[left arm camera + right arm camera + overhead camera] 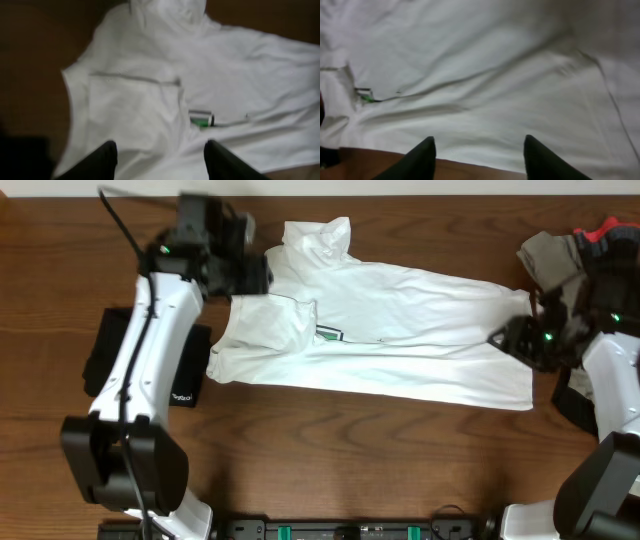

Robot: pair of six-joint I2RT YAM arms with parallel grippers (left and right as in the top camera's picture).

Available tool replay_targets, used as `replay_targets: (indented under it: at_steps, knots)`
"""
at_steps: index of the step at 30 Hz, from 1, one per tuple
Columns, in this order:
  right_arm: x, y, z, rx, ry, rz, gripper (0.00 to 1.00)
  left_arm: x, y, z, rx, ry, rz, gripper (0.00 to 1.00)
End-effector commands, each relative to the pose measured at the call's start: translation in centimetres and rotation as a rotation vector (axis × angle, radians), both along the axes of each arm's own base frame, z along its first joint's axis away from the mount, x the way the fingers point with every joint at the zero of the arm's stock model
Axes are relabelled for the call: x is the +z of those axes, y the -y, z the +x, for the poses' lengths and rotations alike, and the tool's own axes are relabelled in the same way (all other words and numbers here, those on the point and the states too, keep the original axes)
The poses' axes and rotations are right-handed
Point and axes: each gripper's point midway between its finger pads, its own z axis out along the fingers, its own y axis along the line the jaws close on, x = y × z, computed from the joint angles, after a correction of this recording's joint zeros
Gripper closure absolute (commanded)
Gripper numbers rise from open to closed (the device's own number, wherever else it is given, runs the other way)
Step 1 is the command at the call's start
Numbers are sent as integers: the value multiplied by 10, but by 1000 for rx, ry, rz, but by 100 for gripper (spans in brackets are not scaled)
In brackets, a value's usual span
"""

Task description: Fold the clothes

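Looking down from the overhead camera, I see the white T-shirt [420, 310] lying flat on the table [330, 450], its long axis running from one arm across to the other; I take its green print [330, 334] as my marker; the left gripper [250, 275] hovers near the print, above the folded-in sleeve [268, 320], and the right gripper [505, 338] sits well away from the print at the shirt's far edge; beyond it, farther from the print, lies a heap of other garments [555, 255]; I judge each arm nearest its own end, so the bunched cloth [320, 235] past the print falls to the left.

Left wrist view: the left gripper [160, 150] has its jaws apart with nothing between them; the print [201, 120] lies just ahead and slightly to one side, touching the sleeve's corner, a closeness the overhead view blurs.

Right wrist view: the right gripper [477, 145] is likewise spread and empty, above the shirt's edge where bare table begins; the print [365, 95] is far off across smooth cloth; the creases running toward it show here too.
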Motion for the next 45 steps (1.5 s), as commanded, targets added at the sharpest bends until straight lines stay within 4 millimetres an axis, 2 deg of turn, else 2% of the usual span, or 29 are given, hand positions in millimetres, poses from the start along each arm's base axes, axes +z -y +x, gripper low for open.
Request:
replay_targets:
  at_steps: [1,4,6,8,12,17,20,25,29,32,36,39,43,45]
  knots:
    - [29,-14,26,88,103,-56,37,42,-8,14,-61,137,98,40]
    - [43,-16,45,92,146,-74,31,48,-9,28,-49,173,107,39]
    - [47,-13,58,86,159,-76,31,39,-8,36,-49,168,107,38]
    - [44,-9,71,82,161,-83,30,20,-8,40,-48,125,108,38]
    - [20,10,101,62,149,-142,29,-6,-5,36,-60,43,116,39]
    - [-12,30,136,58,145,-196,28,-10,-6,29,-62,11,120,39]
    - [-31,43,149,34,118,-228,29,-12,-6,25,-63,-11,122,39]
    - [-58,69,149,-36,53,-261,29,-14,-7,21,-63,-27,126,39]
    - [-65,91,145,-94,30,-278,29,-14,-8,21,-63,-28,127,39]
    - [-73,100,141,-115,8,-266,32,-14,-7,21,-63,-28,126,39]
    - [-86,99,140,-114,-11,-247,35,-14,-8,21,-63,-29,127,39]
    - [-96,86,142,-88,-11,-191,37,-14,-8,21,-63,-28,127,39]
    - [-107,82,143,-80,-20,-176,45,-15,-8,21,-62,-29,127,39]
    - [-110,84,147,-99,-14,-171,53,-15,-8,21,-62,-29,127,39]
